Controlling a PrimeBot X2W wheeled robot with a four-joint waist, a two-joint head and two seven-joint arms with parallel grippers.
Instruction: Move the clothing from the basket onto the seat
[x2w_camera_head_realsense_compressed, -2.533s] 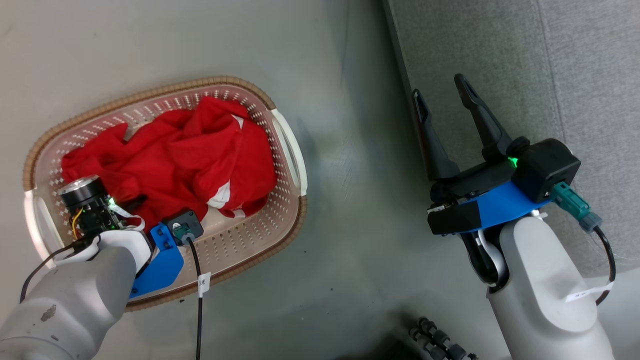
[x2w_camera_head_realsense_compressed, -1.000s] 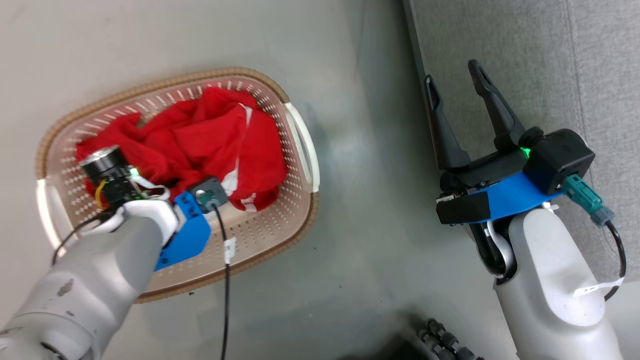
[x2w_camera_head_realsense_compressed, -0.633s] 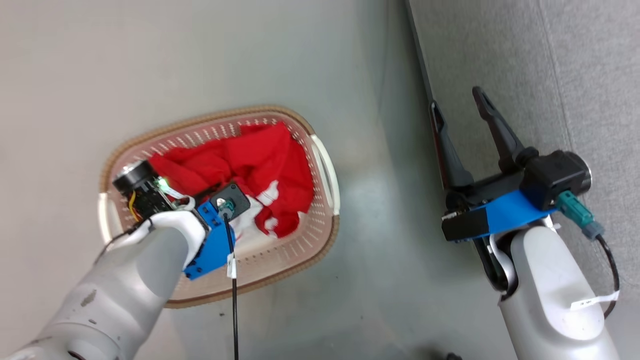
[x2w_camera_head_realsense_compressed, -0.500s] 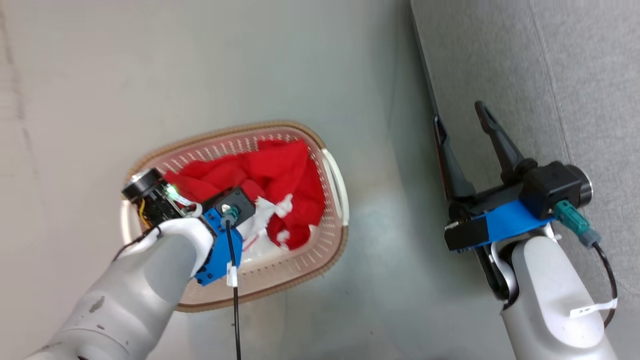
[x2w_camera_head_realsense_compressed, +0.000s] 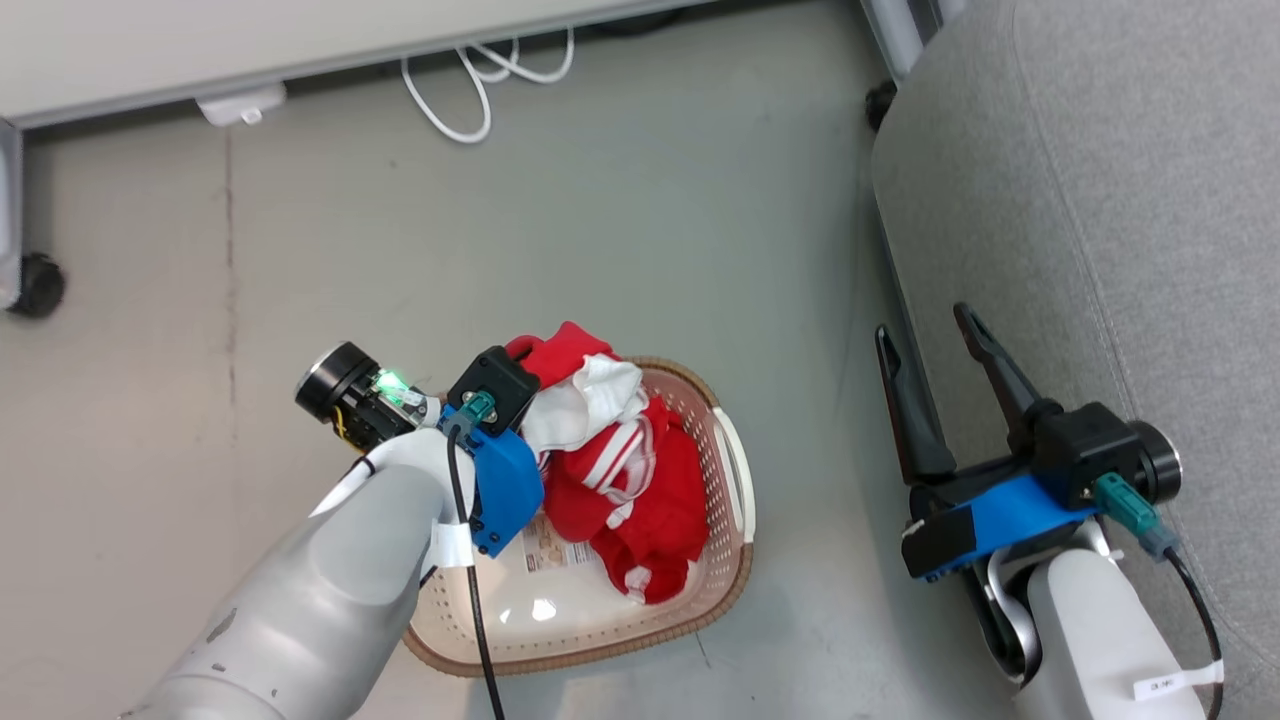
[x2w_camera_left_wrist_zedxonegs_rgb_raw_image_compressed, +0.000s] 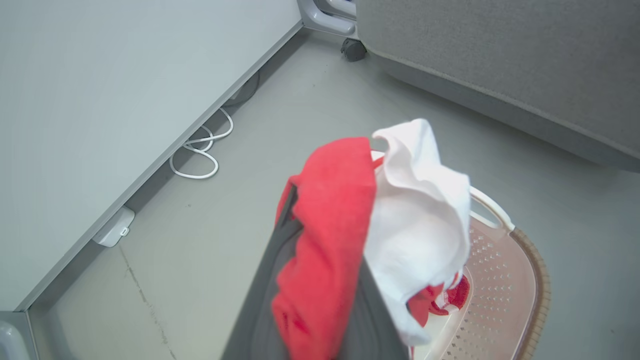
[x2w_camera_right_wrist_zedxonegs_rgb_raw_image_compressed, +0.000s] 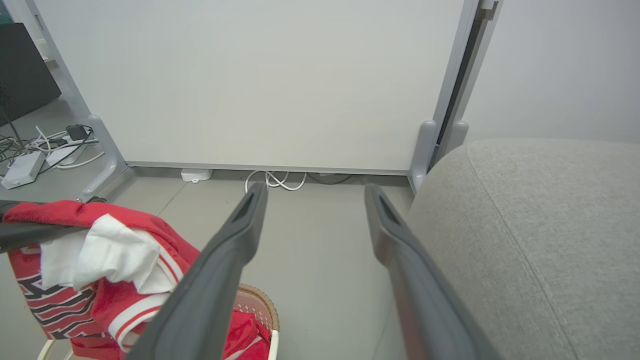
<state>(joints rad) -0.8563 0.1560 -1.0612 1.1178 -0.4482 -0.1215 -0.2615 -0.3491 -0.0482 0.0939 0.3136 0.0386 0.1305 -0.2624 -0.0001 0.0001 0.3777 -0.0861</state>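
1. Jaws of the left gripper (x2w_camera_left_wrist_zedxonegs_rgb_raw_image_compressed: 325, 210) clench bright red, white-trimmed fabric clothing (x2w_camera_head_realsense_compressed: 640, 490), partly raised above the cream perforated plastic basket (x2w_camera_head_realsense_compressed: 738, 478).
2. Right gripper (x2w_camera_head_realsense_compressed: 922, 320) gapes, empty.
3. Seemingly the lift-out step; next, clear the rim and carry to the light-grey upholstered seat (x2w_camera_head_realsense_compressed: 1100, 200).

- Smooth, pale-grey rounded forearms (x2w_camera_head_realsense_compressed: 330, 590), the left one flecked with small dark scuffs.
- Bright blue plastic wrist brackets (x2w_camera_head_realsense_compressed: 505, 485).
- Long, dark, tapered fingers (x2w_camera_head_realsense_compressed: 905, 420).
- Teal plugs (x2w_camera_head_realsense_compressed: 1122, 502) feeding thin black cables (x2w_camera_head_realsense_compressed: 478, 620) with white label tags (x2w_camera_head_realsense_compressed: 1160, 686).
- Black cylindrical lens (x2w_camera_head_realsense_compressed: 325, 375) beside a green light.
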